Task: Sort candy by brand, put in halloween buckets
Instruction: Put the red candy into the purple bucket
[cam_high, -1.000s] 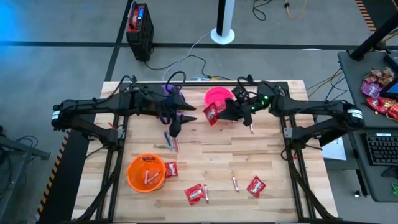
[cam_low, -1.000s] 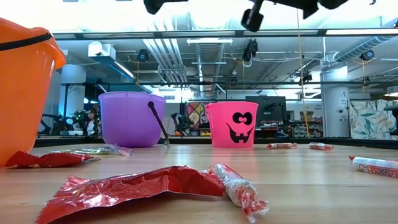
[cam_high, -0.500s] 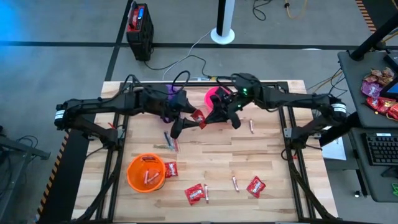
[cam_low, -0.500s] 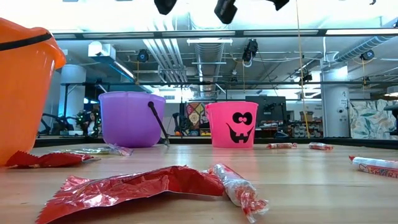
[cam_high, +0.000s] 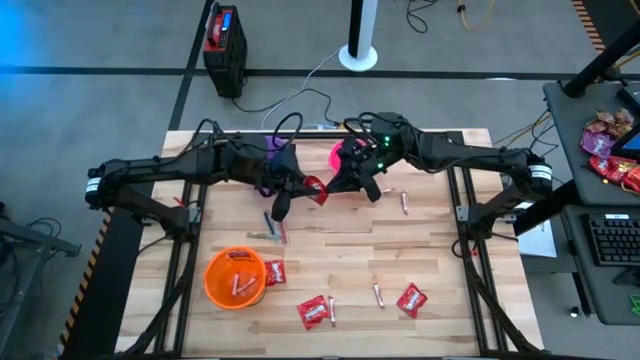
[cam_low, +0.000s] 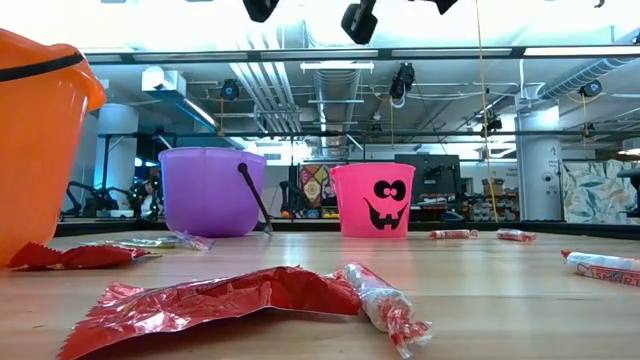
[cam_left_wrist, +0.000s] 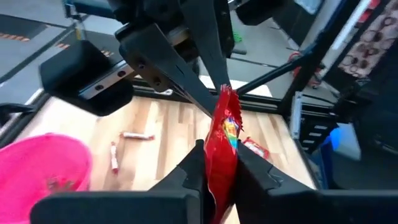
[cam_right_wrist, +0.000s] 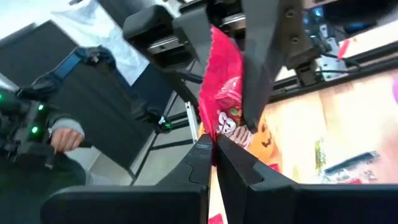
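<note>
Right now one red packet (cam_high: 317, 189) hangs in the air above the surface (cam_high: 440, 250), between the purple bucket (cam_high: 272, 146) and the pink bucket (cam_high: 340, 153), and both arms have it at once. The left pincer (cam_left_wrist: 219, 163) is closed on the packet's lower part, its fingers (cam_left_wrist: 188, 167) pressed flat against the foil. The right pincer (cam_right_wrist: 214, 148) is also closed onto the same packet, which stands up between its tips; in the left wrist view its fingers pinch the packet's top edge.

The risk lies in this double hold. If both pincers pull apart before one lets go, the thin wrapper could tear or slip out of the weaker hold and drop to the surface, or into the wrong pail, since it hangs close to the pink rim. A release by both at once would drop it too. The two arms are also crowded together, so a small misjudged move could knock one pincer against the other.

The rest of the candy lies well apart: red packets (cam_high: 313, 312) and thin sticks (cam_high: 379, 295) on the near part of the surface, a stick (cam_high: 404, 203) near the right arm, dark sticks (cam_high: 272, 227) under the left arm, and the orange bucket (cam_high: 235, 276) with a few sticks inside.
</note>
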